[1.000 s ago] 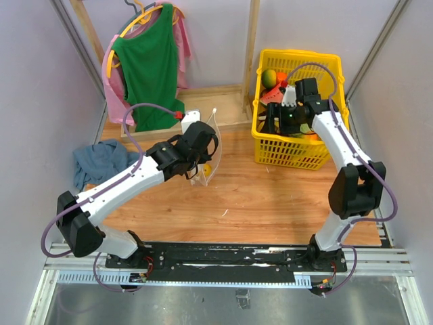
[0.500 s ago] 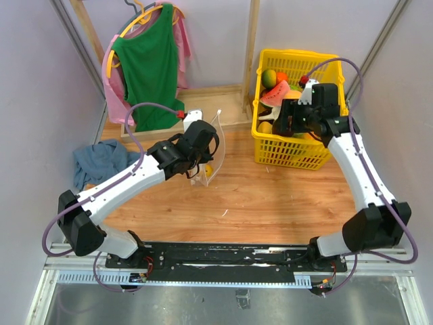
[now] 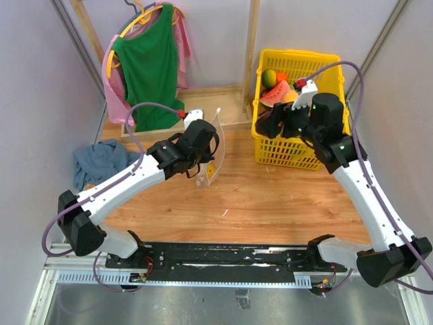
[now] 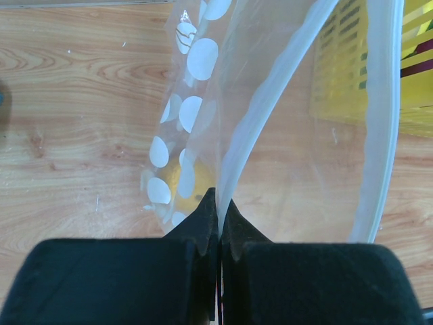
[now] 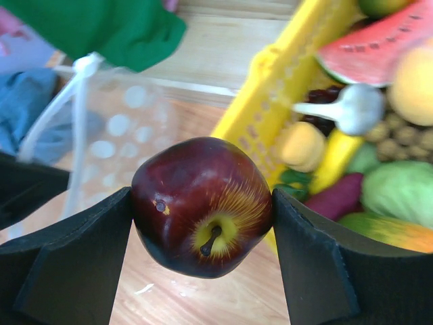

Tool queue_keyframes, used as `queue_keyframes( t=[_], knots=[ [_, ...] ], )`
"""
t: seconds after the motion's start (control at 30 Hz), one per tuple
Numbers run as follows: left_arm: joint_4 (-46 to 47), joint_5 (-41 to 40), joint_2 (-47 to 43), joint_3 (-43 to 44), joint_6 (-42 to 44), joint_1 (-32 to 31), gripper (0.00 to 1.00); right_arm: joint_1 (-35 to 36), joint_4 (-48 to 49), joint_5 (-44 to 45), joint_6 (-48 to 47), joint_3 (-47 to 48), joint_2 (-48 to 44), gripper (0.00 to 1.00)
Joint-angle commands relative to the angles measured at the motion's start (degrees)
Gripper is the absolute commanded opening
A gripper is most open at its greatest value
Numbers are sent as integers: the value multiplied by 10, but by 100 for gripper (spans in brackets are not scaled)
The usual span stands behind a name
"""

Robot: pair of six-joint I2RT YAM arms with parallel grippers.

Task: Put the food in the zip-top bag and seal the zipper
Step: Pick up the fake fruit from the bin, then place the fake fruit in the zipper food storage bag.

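Observation:
The zip-top bag, clear with white dots, stands upright on the wooden table with its mouth spread wide. My left gripper is shut on the mouth edge, on the pale zipper. A yellow fruit lies at the bag's bottom. My right gripper is shut on a dark purple-red fruit with a yellow stem end. In the top view the right gripper hangs over the left rim of the yellow basket, right of the bag. More food fills the basket.
A green shirt hangs on a rack at the back left. A blue cloth lies at the table's left edge. A wooden post stands beside the basket. Watermelon, garlic and other toy produce sit in the basket.
My right arm has risen out of the basket with the dark fruit. The left arm and bag have stayed put.

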Motion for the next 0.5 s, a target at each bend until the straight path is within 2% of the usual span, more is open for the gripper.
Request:
queue_keyframes(
  t=[0.0,0.23,0.47],
  knots=[
    [14,2,0,19,-1,4,0,60,76,-42,44,-26,-20,21],
    [17,8,-1,19,-8,4,0,155,167,-78,88,-53,-19,21],
    [20,17,0,18,-10,4,0,197,226,-72,113,-79,10,20]
  ],
)
